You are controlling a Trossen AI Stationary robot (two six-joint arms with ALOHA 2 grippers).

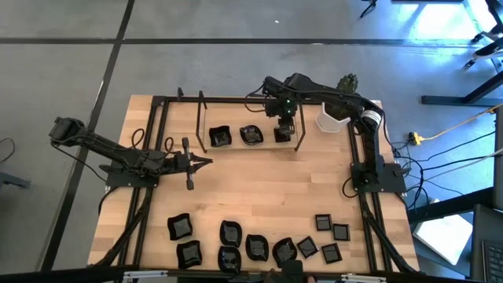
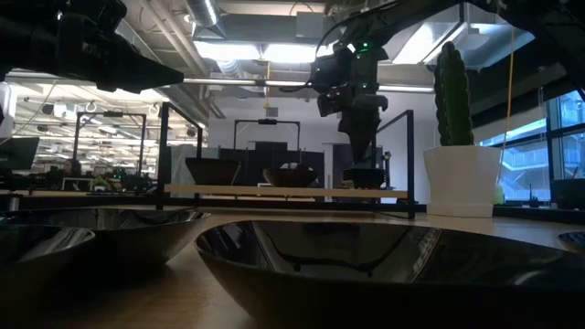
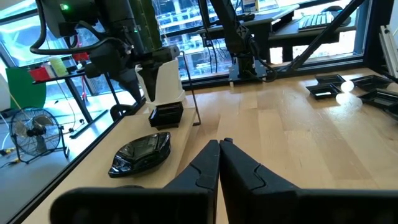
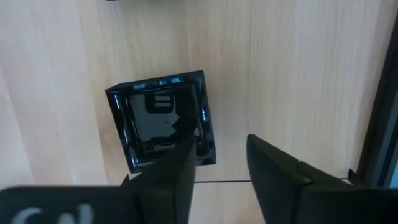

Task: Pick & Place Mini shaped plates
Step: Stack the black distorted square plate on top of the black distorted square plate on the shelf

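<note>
Three glossy black mini plates lie in a row near the table's far edge: a squarish one point(image 1: 220, 137), a rounded one point(image 1: 251, 135) and a small flat square point(image 1: 283, 134). Several more lie along the near edge point(image 1: 255, 246), with small squares on the right point(image 1: 323, 222). My right gripper point(image 1: 284, 122) is open and points down just above the small square plate point(image 4: 163, 119), which lies flat on the wood; one finger point(image 4: 171, 180) stands over its corner. In the low view the gripper point(image 2: 361, 151) hangs over that plate point(image 2: 366, 175). My left gripper point(image 1: 206, 162) is shut and waits mid-table on the left point(image 3: 219, 144).
A black metal frame point(image 1: 236, 100) runs around the table, and thin upright rods point(image 1: 201, 118) stand beside the far row. A white pot point(image 1: 330, 119) with a green cactus point(image 2: 452, 87) sits at the far right. Bare wood point(image 1: 267, 185) lies between the two rows.
</note>
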